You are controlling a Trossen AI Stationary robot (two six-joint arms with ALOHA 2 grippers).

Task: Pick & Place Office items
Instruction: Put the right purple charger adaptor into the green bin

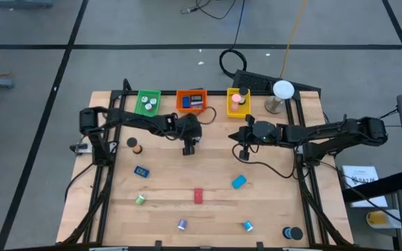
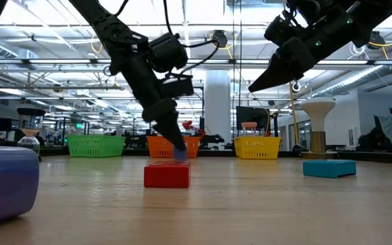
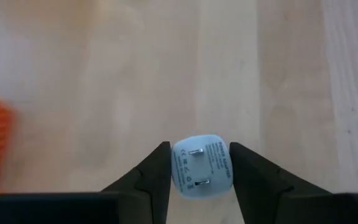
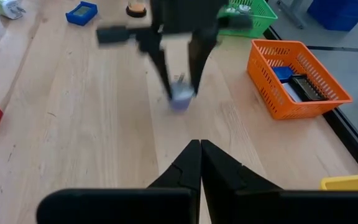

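Observation:
A pale blue plug adapter (image 3: 201, 167), its two metal prongs facing the camera, sits between the fingers of my left gripper (image 3: 199, 169), which is shut on it in the table's middle, in front of the orange tray (image 1: 192, 101). The right wrist view shows the adapter (image 4: 180, 99) low at the tabletop. My right gripper (image 4: 200, 149) hangs shut and empty above the table, right of centre. Other office items lie loose: a red block (image 1: 198, 196), a light blue block (image 1: 239, 182), a dark blue block (image 1: 141, 171) and small plug adapters. My left gripper pinches the adapter's two opposite sides (image 3: 229, 163) between its two fingers. The fingers (image 2: 172, 139) slant down from the table's far left. Whether the adapter stands on the wood or hangs just clear of it, I cannot tell.
A green tray (image 1: 148, 102), the orange tray and a yellow tray (image 1: 238, 102) line the far edge, with a white ball on a stand (image 1: 282, 94) to their right. Plug adapters lie near the front edge (image 1: 182, 224), (image 1: 248, 225), (image 1: 293, 233), (image 1: 139, 199).

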